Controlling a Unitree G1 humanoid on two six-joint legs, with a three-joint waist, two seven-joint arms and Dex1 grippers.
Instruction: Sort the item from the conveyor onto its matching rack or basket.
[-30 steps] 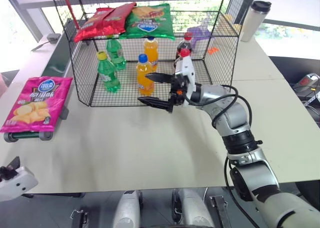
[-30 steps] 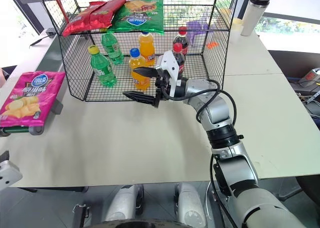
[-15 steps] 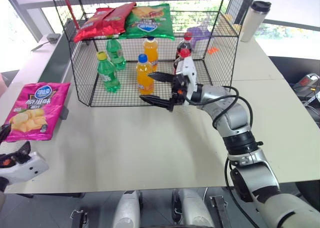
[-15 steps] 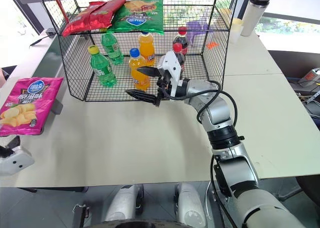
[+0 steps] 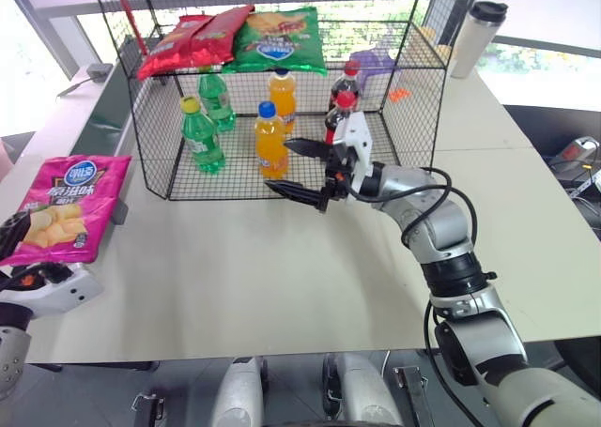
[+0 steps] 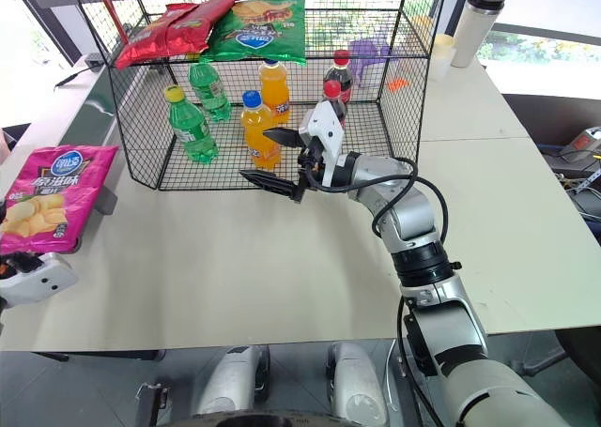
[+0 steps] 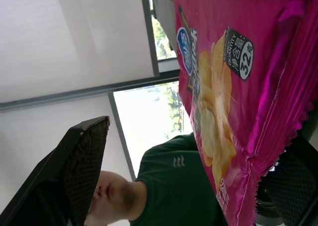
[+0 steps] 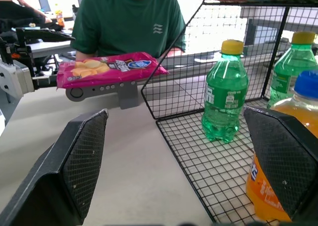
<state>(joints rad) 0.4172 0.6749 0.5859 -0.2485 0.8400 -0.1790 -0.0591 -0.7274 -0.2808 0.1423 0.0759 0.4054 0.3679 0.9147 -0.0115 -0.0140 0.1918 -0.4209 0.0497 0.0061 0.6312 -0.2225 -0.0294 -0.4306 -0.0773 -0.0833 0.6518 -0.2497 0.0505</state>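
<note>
Left eye view, lower left corner: the left gripper (image 5: 19, 249) has pushed up and inward since a second ago, when just a white corner and a black fingertip of it poked in at the left edge; its two black fingers stand wide apart with nothing clamped, and its upper finger (image 5: 13, 228) now overlaps the near end of the pink chip bag (image 5: 64, 205) (whether it actually touches the foil I cannot tell); in the left wrist view the bag's crimped near edge hangs between the spread fingers, closer to one of them. The bag lies face up at the left edge of the frame, on the near end of the conveyor (image 6: 86, 119), and against the white table (image 5: 244, 258) it has slid a little toward the near end since the earliest frame, its lower edge now covering the end roller that showed before. Mid-frame, the right gripper (image 5: 302, 169) hangs in front of the open face of the black wire rack (image 5: 423, 99), fingers splayed as wide as before and empty; it has barely shifted, only turned a touch. Farther back, inside the rack, green (image 5: 202, 134), orange (image 5: 270, 142) and cola bottles (image 5: 344, 108) stand on the mesh floor, unchanged; on its upper shelf lie red chip bags (image 5: 192, 38) and a green chip bag (image 5: 278, 38), also as before. Upper right, a lidded tumbler (image 5: 474, 38) stands on the table behind the rack.
</note>
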